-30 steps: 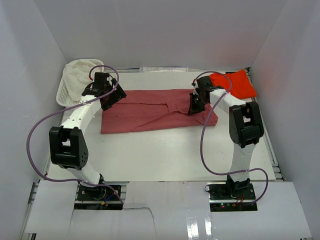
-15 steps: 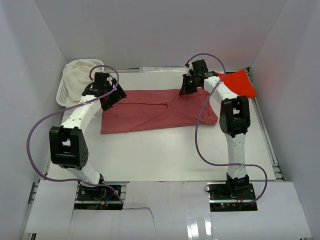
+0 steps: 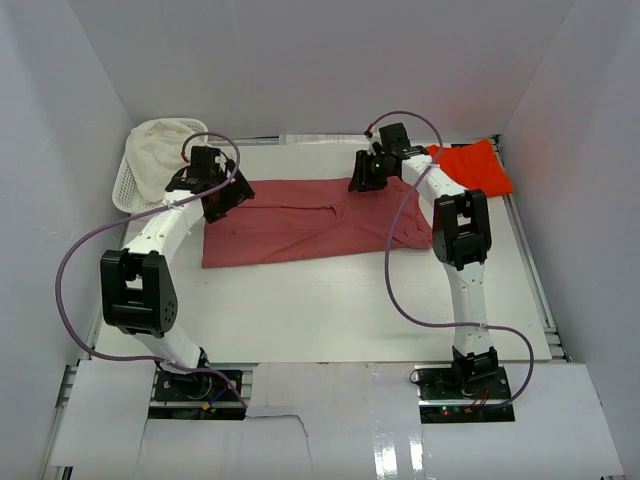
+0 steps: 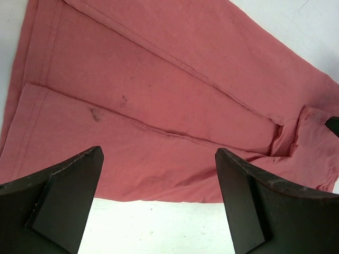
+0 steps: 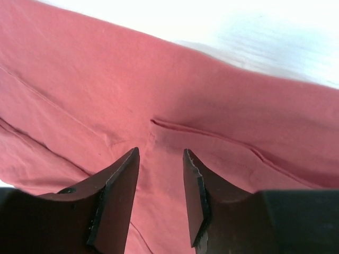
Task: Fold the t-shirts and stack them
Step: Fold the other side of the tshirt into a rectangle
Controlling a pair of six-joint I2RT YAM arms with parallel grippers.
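T-shirts on the white table (image 3: 330,310): the dusty rose-red t-shirt (image 3: 310,222) lies as a long folded band across the middle, and the orange-red t-shirt (image 3: 478,168) lies folded flat at the far right corner.
The left gripper (image 3: 222,200) hovers over the band's left end, fingers spread wide and empty. The right gripper (image 3: 362,180) hangs over its far edge, fingers narrowly apart with no cloth between them.
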